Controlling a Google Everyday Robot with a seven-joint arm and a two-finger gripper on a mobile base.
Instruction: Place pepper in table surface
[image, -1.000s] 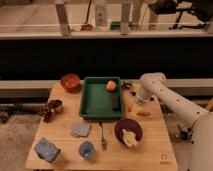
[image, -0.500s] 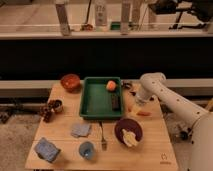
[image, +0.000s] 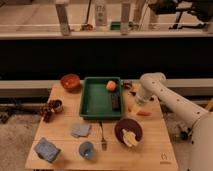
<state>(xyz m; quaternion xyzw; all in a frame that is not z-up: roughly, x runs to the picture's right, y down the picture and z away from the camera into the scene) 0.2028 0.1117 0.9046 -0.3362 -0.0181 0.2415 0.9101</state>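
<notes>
The pepper, small, slim and orange-red, lies on the light tan wooden table surface, just right of the green tray. My gripper hangs at the end of the white arm, which reaches in from the right. The gripper sits low over the table between the tray's right edge and the pepper, a little up and left of the pepper. I cannot tell whether it touches the pepper.
The tray holds a round orange fruit and a dark item. An orange bowl stands back left and a dark bowl with pale food front right. A blue cup, fork, grey cloth and blue packet lie in front.
</notes>
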